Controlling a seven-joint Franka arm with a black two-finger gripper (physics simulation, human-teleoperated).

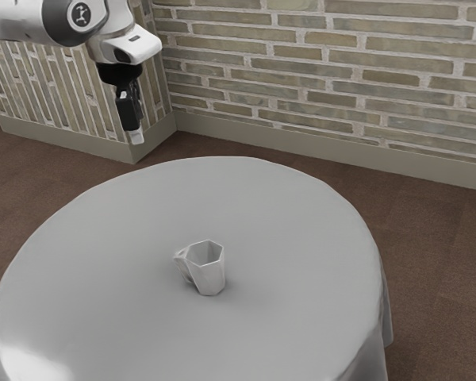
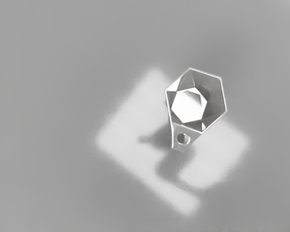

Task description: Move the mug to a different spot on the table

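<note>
Claw raised above the bench, mug standing free.

The mug (image 1: pixel 206 267) stands upright near the centre of the round grey bench (image 1: pixel 309 230), with nothing touching it. It is white with a six-sided rim, and in the exterior view its handle points toward 9 o'clock. The claw (image 1: pixel 134 127) hangs pointing down, high above the bench's far edge, at about 11 o'clock from the mug and well apart from it. Whether the claw is apart or together cannot be told from this angle. In the wrist view the mug (image 2: pixel 195 104) is seen from above, open and empty, on a bright patch of the bench (image 2: pixel 48 72).
</note>
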